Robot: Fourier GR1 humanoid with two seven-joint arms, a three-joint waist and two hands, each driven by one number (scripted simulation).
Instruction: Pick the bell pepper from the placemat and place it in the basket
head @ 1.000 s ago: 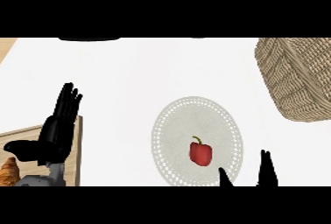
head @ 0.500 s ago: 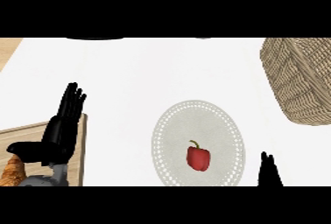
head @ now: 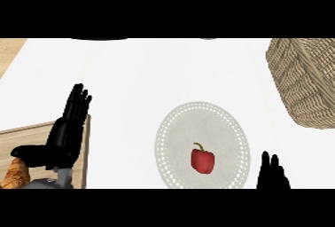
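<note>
Red bell pepper (head: 202,161) on pale round placemat (head: 203,146), untouched; pick not yet begun.

Pepper lies low of centre on the mat, stem pointing up-view. Right hand (head: 272,174) shows only as fingertips at the lower edge, just right of the mat, nearest the pepper and so the likely picker; whether spread or curled, cannot tell. Left hand (head: 64,133) rests with straight fingers over a wooden board (head: 26,142), holding nothing. Wicker basket (head: 306,80) stands upper right on the white bench (head: 170,71), well apart from the pepper.
</note>
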